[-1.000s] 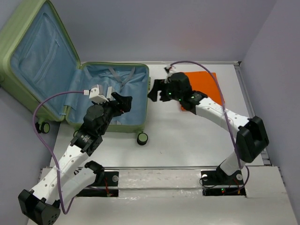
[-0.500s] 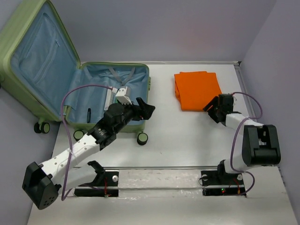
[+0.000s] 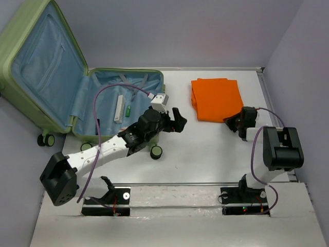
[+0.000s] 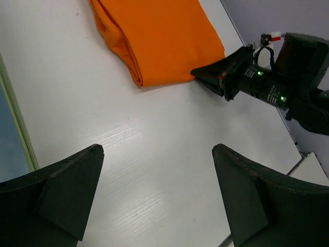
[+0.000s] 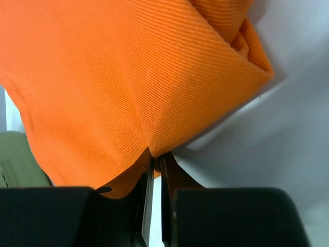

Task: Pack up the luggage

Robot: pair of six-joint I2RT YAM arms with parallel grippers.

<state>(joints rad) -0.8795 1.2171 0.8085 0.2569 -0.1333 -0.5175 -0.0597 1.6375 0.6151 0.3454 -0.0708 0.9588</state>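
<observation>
The luggage (image 3: 77,110), a pale green hard-shell suitcase, lies open at the left, showing its blue lining (image 3: 105,100); a sliver of its shell (image 5: 15,159) shows in the right wrist view. A folded orange cloth (image 3: 216,98) lies on the table to its right. My right gripper (image 3: 234,122) is low at the cloth's near right corner, shut on the edge of the orange cloth (image 5: 128,77); its jaws pinch the fabric (image 5: 157,159). My left gripper (image 3: 177,121) hangs open over bare table between luggage and cloth (image 4: 159,41), nothing between its fingers (image 4: 67,195).
A white oblong item (image 3: 120,108) and a small green one (image 3: 129,109) lie in the suitcase base. A black wheel (image 3: 156,152) sticks out at its near corner. A grey wall bounds the table (image 3: 205,149) on the right.
My left arm swung right from over the suitcase to the bare table. My right gripper left the table's middle, came down at the cloth's near right corner and shut on its edge.
</observation>
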